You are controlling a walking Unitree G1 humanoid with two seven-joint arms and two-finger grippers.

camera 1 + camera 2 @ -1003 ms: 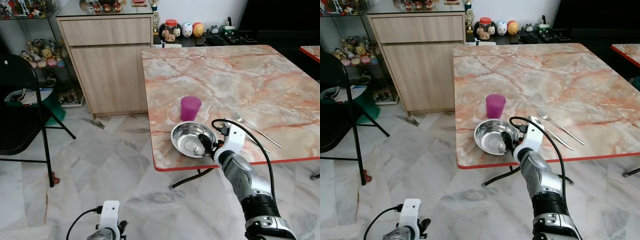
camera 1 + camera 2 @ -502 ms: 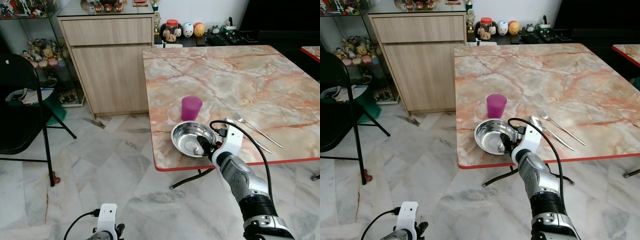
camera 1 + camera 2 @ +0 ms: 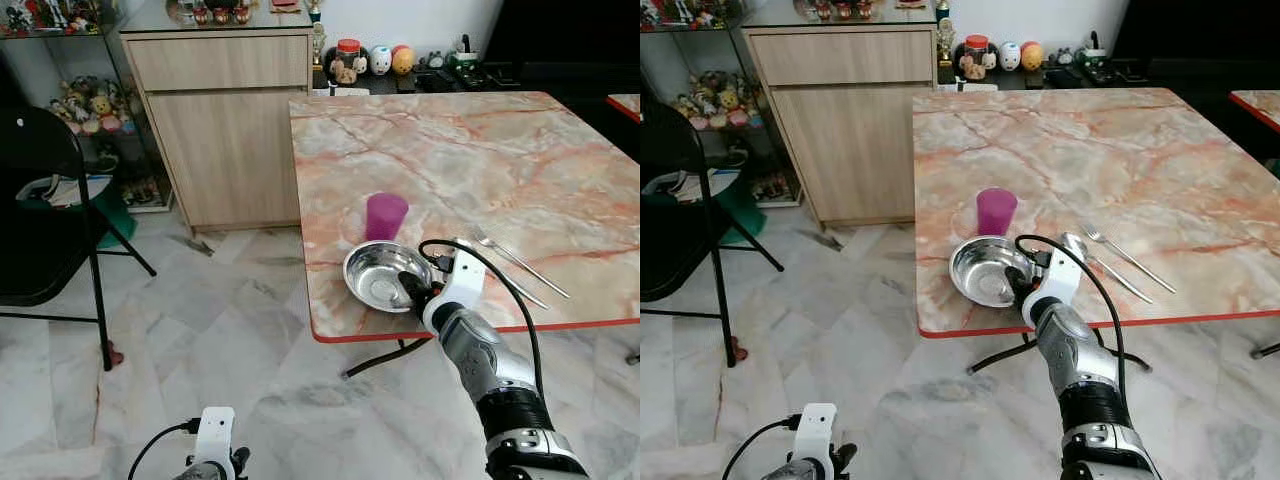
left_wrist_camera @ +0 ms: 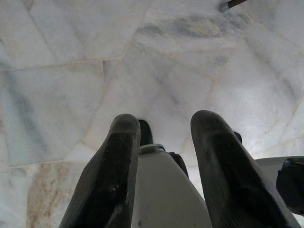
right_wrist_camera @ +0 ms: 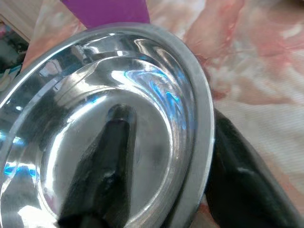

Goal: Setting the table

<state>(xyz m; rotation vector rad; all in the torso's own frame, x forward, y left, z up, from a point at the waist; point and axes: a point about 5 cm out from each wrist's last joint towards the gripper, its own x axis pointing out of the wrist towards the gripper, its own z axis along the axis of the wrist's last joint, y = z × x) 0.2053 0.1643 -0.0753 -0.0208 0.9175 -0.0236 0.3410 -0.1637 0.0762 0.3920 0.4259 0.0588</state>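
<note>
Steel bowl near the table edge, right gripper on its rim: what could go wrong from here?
1. The steel bowl sits close to the table's red edge; a pull by the right gripper could drag it off.
2. The purple cup stands right behind the bowl; a push could knock it over.

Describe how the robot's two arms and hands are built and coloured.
The right arm is silver metal with a black band near the elbow and a white wrist housing; a black cable loops over it. The right hand has two long black fingers. The left hand has two matte black, rounded fingers on a white housing, with a black cable.
</note>
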